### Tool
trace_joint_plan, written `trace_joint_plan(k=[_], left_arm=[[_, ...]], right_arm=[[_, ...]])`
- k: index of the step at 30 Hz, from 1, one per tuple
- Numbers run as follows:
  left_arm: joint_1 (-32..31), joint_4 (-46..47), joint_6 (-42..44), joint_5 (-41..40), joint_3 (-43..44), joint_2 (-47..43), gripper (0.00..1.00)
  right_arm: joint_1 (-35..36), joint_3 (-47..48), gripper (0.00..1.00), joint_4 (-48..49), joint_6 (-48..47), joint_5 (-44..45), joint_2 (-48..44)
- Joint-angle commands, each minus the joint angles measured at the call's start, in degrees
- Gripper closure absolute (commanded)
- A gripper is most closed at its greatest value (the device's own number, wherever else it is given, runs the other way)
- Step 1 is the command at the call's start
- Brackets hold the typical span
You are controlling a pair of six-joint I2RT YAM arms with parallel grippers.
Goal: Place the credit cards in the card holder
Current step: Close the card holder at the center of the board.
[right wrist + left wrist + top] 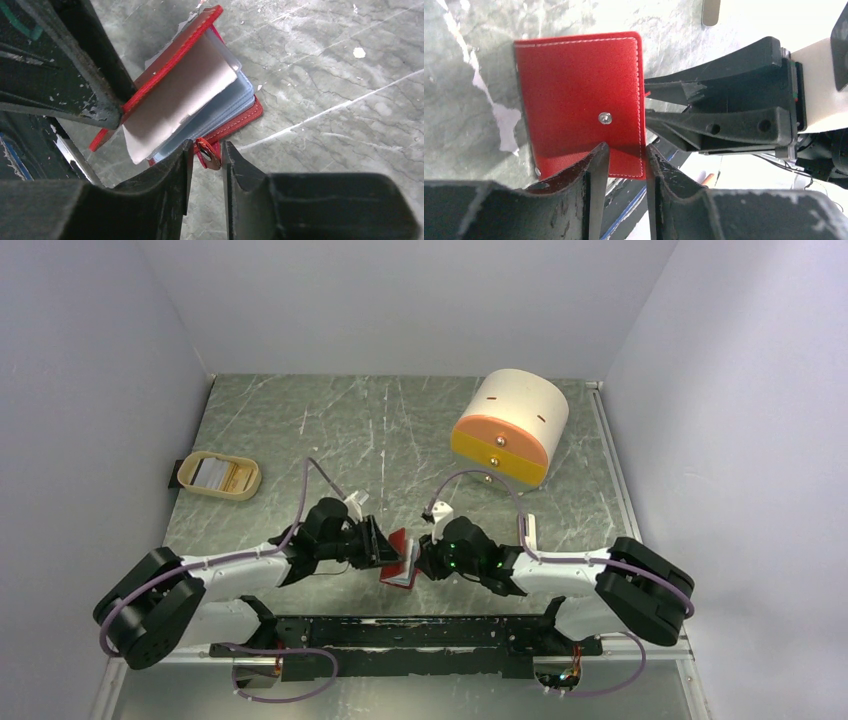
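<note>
**Card holder between both arms**

The red card holder [398,560] is seen at lower centre of the overhead view. Its cover [574,95] is at the left gripper [626,152]. Its snap tab [209,156] sits between the slightly parted jaws of the right gripper [207,147]; whether it is gripped cannot be told.

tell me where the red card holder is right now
In the top view the card holder is near the front middle of the table, directly between the left gripper and the right gripper.

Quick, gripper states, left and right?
Left gripper: jaws near together at the card holder corner; grip cannot be told.
Right gripper: slightly open around the snap tab.
</note>
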Motion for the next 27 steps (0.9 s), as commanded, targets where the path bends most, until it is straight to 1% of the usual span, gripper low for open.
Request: trace_joint_plan(k=[1, 3, 4, 7, 9, 10, 14, 15, 16, 20, 25, 27], left_arm=[[-0.20, -1.69, 4.44, -1.54, 4.13, 2.46, 0.58], [-0.28, -1.76, 5.17, -1.41, 4.62, 3.08, 0.48], [-0.27, -1.31, 5.43, -1.29, 4.44, 3.26, 0.46], [-0.19, 0.03, 5.85, -0.25, 4.47, 3.91, 0.45], [-0.21, 0.92, 6.05, 0.62, 4.62, 4.64, 0.44], [-0.21, 1.15, 5.97, 0.99, 4.57, 4.82, 0.45], [0.14, -0.18, 5.90, -0.40, 4.28, 5.19, 0.65], [0.27, -1.35, 6.18, -1.09, 4.42, 4.94, 0.69], [0.22, -2.82, 6.60, -1.92, 4.90, 4.72, 0.71], [0.33, -9.07, 9.71, -5.40, 7.26, 4.75, 0.71], [0.18, -10.06, 13.89, -5.26, 8.90, 8.12, 0.69], [-0.04, -9.59, 14.89, -5.72, 8.41, 8.85, 0.65]], right_arm=[[-0.57, -0.52, 0.67, -1.62, 1.78, 1.64, -3.46], [-0.66, -0.51, 0.64, -3.99, 4.00, 2.28, -5.97], [-0.62, -0.32, 0.63, -5.35, 5.49, 3.12, -7.19], [-0.77, 1.24, 0.62, -11.29, 11.34, 6.59, -10.60], [-0.76, 2.77, 0.63, -15.50, 16.88, 8.16, -12.20], [-0.80, 3.49, 0.63, -17.28, 20.31, 9.06, -12.59], [-0.67, 6.70, 0.63, -23.56, 32.78, 12.10, -12.93], [-0.72, 7.42, 0.63, -25.15, 35.58, 12.59, -12.74], [-0.70, 8.39, 0.63, -27.54, 38.50, 13.96, -12.34], [-0.70, 10.92, 0.62, -34.74, 49.86, 15.42, -10.76], [-0.72, 9.94, 0.62, -34.99, 58.73, 13.42, -9.26], [-0.66, 9.80, 0.62, -34.74, 60.12, 13.16, -8.46]])
